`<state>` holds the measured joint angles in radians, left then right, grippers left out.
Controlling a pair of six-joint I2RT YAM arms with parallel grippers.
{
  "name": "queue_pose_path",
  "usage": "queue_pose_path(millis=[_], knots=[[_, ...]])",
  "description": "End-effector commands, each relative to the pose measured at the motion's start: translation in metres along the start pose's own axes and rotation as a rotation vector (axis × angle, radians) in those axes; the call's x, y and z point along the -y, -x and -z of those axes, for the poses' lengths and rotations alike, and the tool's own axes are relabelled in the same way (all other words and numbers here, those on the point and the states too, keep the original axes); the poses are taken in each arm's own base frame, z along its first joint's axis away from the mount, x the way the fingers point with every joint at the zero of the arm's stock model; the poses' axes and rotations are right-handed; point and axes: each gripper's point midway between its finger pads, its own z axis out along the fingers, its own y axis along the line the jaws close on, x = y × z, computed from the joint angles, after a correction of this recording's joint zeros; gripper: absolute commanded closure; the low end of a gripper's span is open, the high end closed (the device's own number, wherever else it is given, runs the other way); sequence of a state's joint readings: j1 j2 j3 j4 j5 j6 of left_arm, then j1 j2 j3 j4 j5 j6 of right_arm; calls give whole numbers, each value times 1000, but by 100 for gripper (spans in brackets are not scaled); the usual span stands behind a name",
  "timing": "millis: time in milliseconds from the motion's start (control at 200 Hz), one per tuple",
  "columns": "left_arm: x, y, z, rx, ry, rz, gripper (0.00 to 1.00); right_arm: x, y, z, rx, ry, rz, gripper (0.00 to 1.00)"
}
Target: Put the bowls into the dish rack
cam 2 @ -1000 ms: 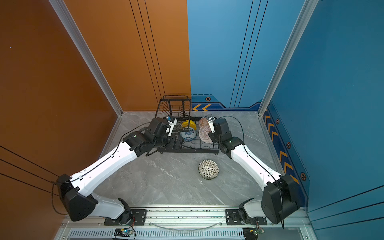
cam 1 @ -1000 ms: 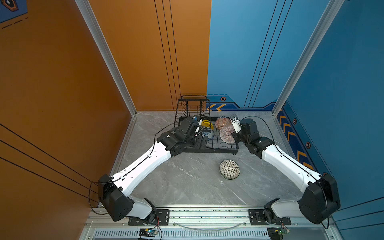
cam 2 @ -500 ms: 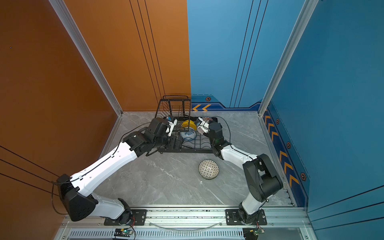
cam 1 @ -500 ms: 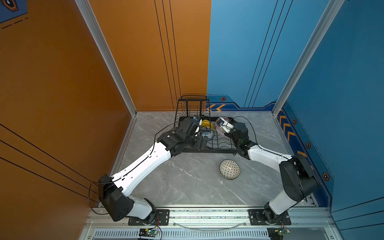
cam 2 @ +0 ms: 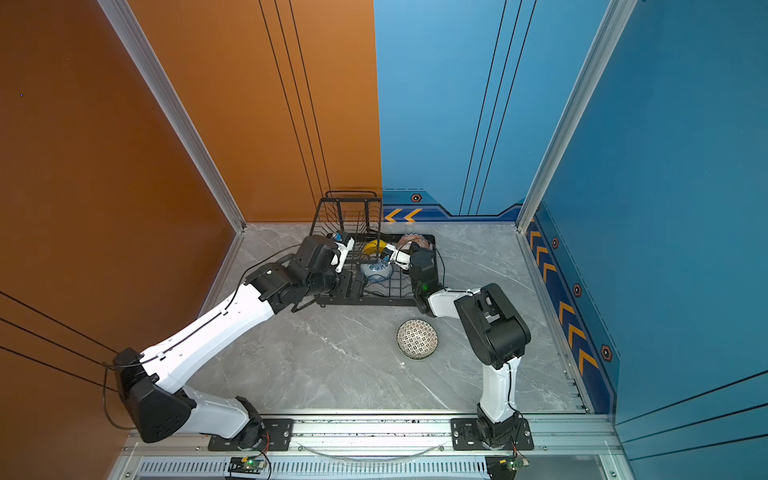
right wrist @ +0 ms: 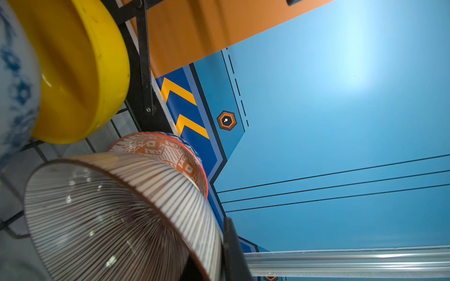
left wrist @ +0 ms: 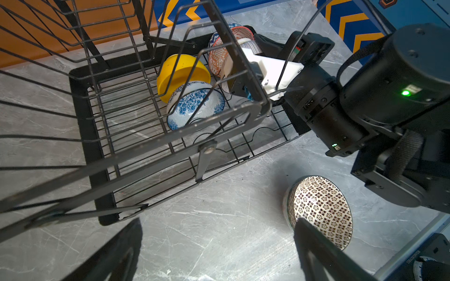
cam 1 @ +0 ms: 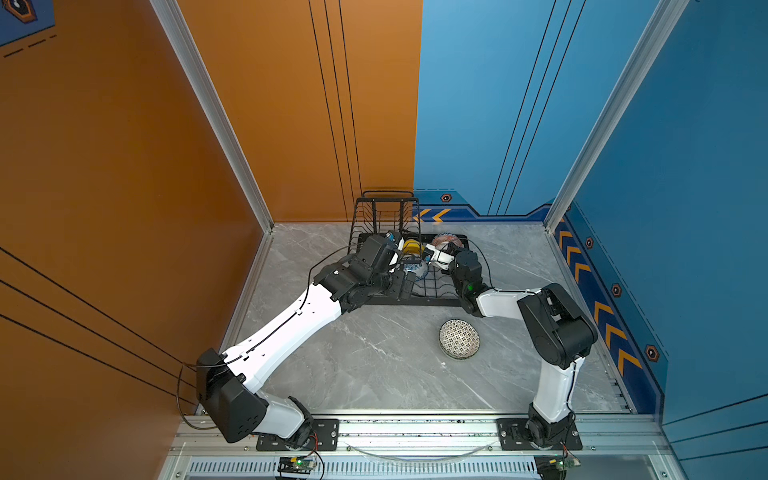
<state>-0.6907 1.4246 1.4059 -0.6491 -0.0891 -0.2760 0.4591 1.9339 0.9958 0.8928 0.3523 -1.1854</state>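
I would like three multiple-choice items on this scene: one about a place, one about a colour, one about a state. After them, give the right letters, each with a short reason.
1. Where is the black-white bowl?
A) on the table, outside the dish rack
B) in the upper basket
C) between the fingers of a claw

2. What colour is the plain bowl in the rack?
A) green
B) yellow
C) red

3. In what state is the right claw?
A) open and empty
B) shut on nothing
C) shut on the lined bowl

Answers:
1 A: it sits on the bare marble in front of the rack.
2 B: both wrist views show it yellow.
3 C: its fingers pinch that bowl's rim over the rack.
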Motion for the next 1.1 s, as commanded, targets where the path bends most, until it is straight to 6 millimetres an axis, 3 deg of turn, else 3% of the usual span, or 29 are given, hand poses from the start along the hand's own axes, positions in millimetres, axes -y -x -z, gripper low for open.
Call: queue_pose_path(millis=[0, 431, 611, 621, 651, 1096], knots=[[-4, -7, 6, -14, -9, -8, 2, 52, 12, -4, 29, -196, 0, 100], [-5, -8, 7, -10, -15, -2, 2, 41, 4, -16, 17, -243, 110, 100], [-8, -10, 11, -5, -8, 4, 2, 46, 8, -16, 25, -278, 105, 100], [-9, -10, 11, -4, -8, 6, 2, 33, 4, -20, 20, -257, 113, 100], [-9, -10, 13, -2, -9, 7, 2, 30, 2, -21, 16, -253, 114, 100], [-12, -12, 16, 1, -8, 17, 2, 8, -4, -19, 1, -225, 84, 100]])
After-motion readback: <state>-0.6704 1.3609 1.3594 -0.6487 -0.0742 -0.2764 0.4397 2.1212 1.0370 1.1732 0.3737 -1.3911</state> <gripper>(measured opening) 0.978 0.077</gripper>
